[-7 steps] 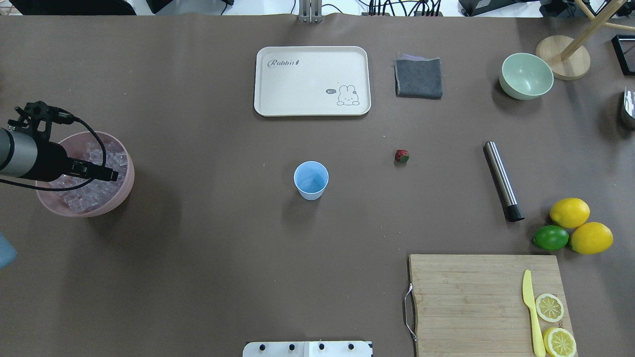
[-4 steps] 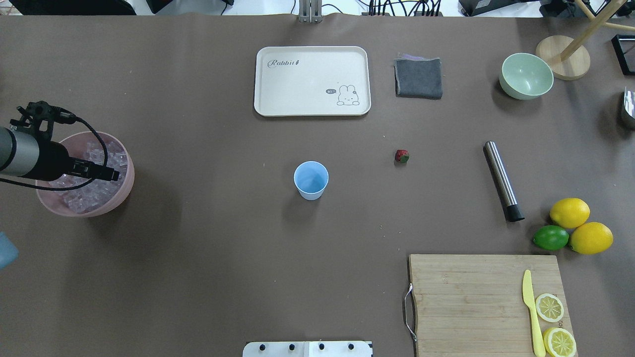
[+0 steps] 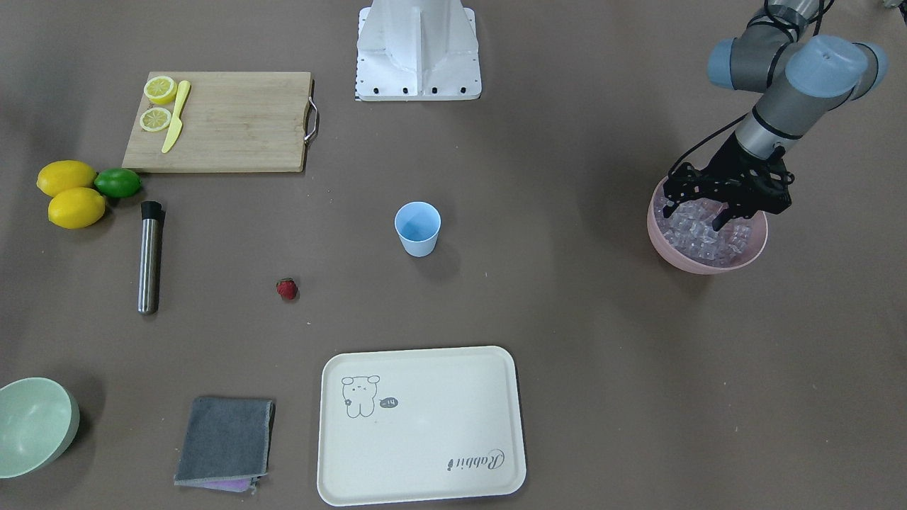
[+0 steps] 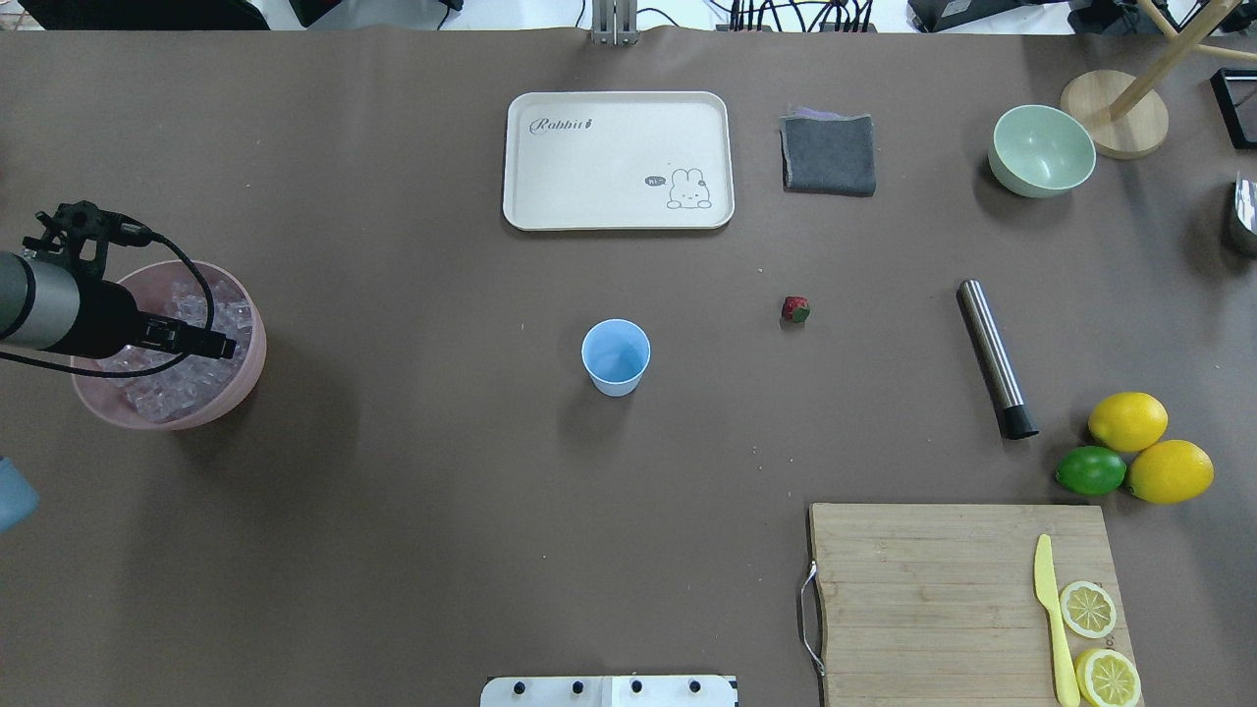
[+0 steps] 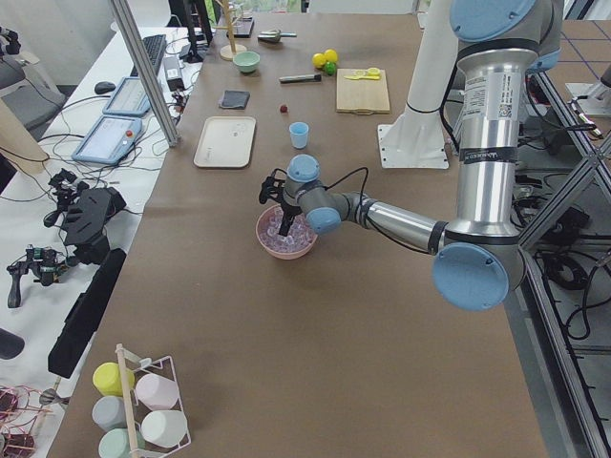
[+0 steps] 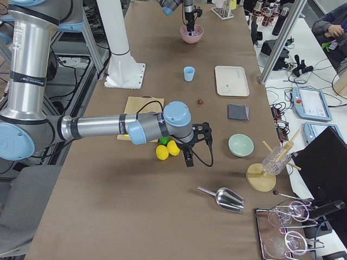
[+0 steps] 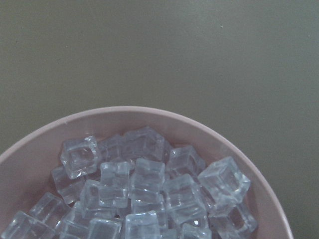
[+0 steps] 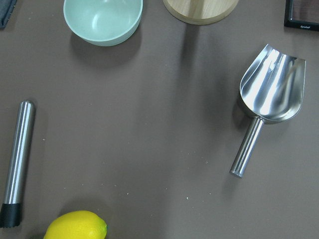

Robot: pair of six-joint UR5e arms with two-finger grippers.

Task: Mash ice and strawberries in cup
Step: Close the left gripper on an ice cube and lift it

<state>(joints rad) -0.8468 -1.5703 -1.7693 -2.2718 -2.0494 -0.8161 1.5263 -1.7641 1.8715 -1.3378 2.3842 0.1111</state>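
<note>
While upright, plain light-blue tapered cup (image 4: 616, 357)

This is a robotics lab rather than a kitchen. Two grey-and-blue industrial robot arms (image 5: 487, 143) rise from a white base (image 3: 418, 49) at the edge of a long table (image 5: 315, 363) covered in brown paper. An aluminium post (image 5: 145, 72) stands at the table's side. The white bench (image 5: 38, 124) next to it carries control tablets (image 6: 308, 103), a keyboard (image 5: 153, 52), loose cables (image 5: 43, 162) and black spare hardware (image 5: 86, 215). Kitchen items lie spaced out on the paper like test props: a cup (image 4: 616, 355), a tray (image 4: 619, 160) and a cutting board (image 4: 933, 599) with lemon slices (image 4: 1087, 609).
</note>
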